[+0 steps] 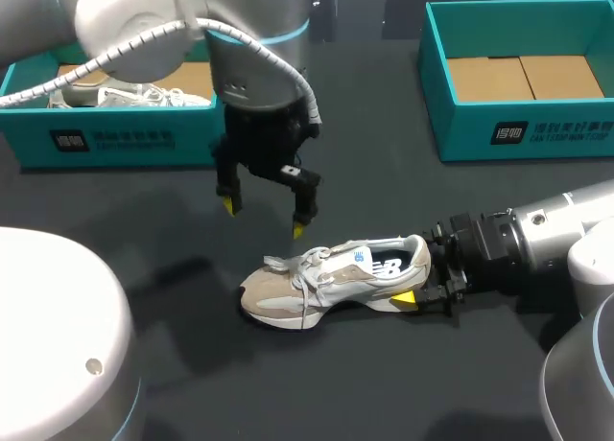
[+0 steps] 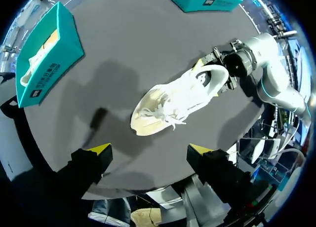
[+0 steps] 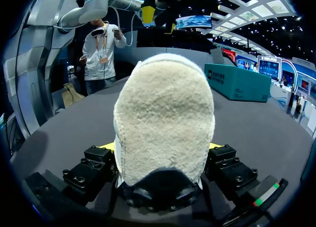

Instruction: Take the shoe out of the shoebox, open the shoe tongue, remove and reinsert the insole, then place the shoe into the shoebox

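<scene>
The right gripper (image 1: 419, 280) squeezes the sneaker (image 1: 331, 283) by its heel. The left gripper (image 1: 264, 218) hangs above, wide open and empty. I think it should drop next and pull the tongue (image 1: 350, 261) open.

The teal cardboard shoebox on the left (image 1: 115, 139) has a dark square logo and a line of dark characters on its front wall. The teal cardboard shoebox on the right (image 1: 537, 134) bears the same print, and on both it is too small to make out. The beige and white sneaker (image 1: 317, 288) shows a large dark letter logo (image 1: 389, 266) inside it and a white tongue label (image 1: 357, 259) with blue print, not legible.
</scene>
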